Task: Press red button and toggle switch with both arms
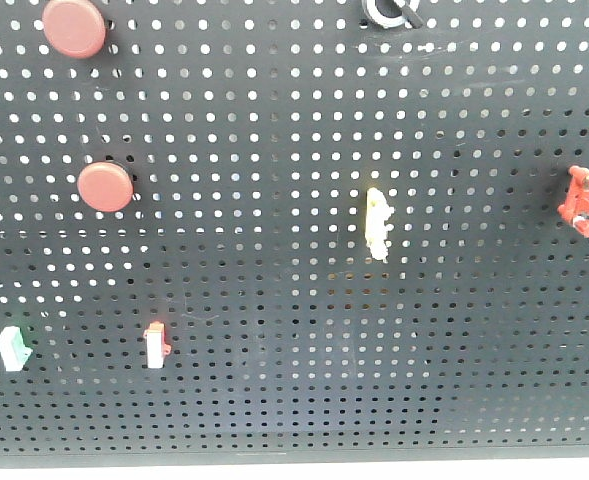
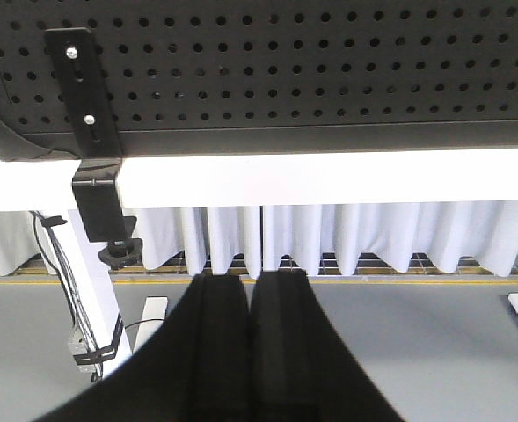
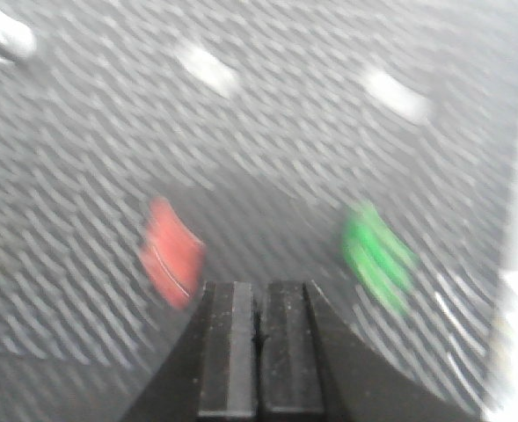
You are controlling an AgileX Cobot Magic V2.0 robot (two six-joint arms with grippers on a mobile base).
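In the front view, two round red buttons (image 1: 74, 27) (image 1: 105, 186) sit on the left of the black pegboard (image 1: 274, 130). A small green-and-white switch (image 1: 14, 348) and a red-and-white switch (image 1: 155, 345) sit lower left. No arm shows there. My right gripper (image 3: 259, 286) is shut and empty. It is close to the board, between a blurred red switch (image 3: 171, 253) and a green switch (image 3: 377, 255). My left gripper (image 2: 251, 277) is shut and empty. It is below the pegboard's lower edge (image 2: 285, 141), pointing at white curtains.
A cream part (image 1: 378, 225) sits mid-board, a red bracket (image 1: 584, 200) at the right and a white-grey ring (image 1: 389, 12) at the top. A black clamp bracket (image 2: 91, 132) holds the board to a white frame (image 2: 329, 176). Two white blurs (image 3: 207, 69) (image 3: 397, 95) lie above the switches.
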